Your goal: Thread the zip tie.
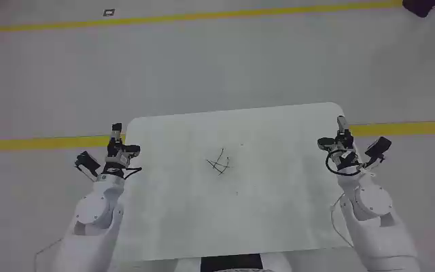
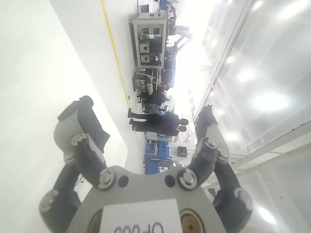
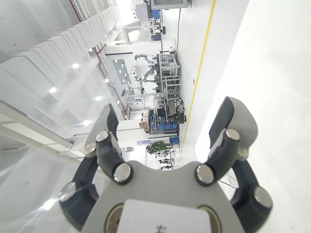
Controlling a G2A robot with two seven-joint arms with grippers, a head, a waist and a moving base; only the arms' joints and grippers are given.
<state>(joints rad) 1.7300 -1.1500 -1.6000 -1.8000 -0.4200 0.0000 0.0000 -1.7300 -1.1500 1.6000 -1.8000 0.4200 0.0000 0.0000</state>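
Note:
Thin black zip ties lie crossed over each other near the middle of the white table [image 1: 272, 211]. My left gripper [image 1: 116, 132] is held at the table's left edge, far from the ties, tipped up toward the room; its fingers [image 2: 80, 122] are spread with nothing between them. My right gripper [image 1: 341, 125] is held at the table's right edge, equally far from the ties. Its fingers [image 3: 226, 122] also stand wide apart and empty.
Beyond the table's far edge is grey floor with a yellow line [image 1: 204, 15]. A second yellow line [image 1: 41, 143] runs past the table at the height of both grippers. The wrist views look out over machine racks and people far off.

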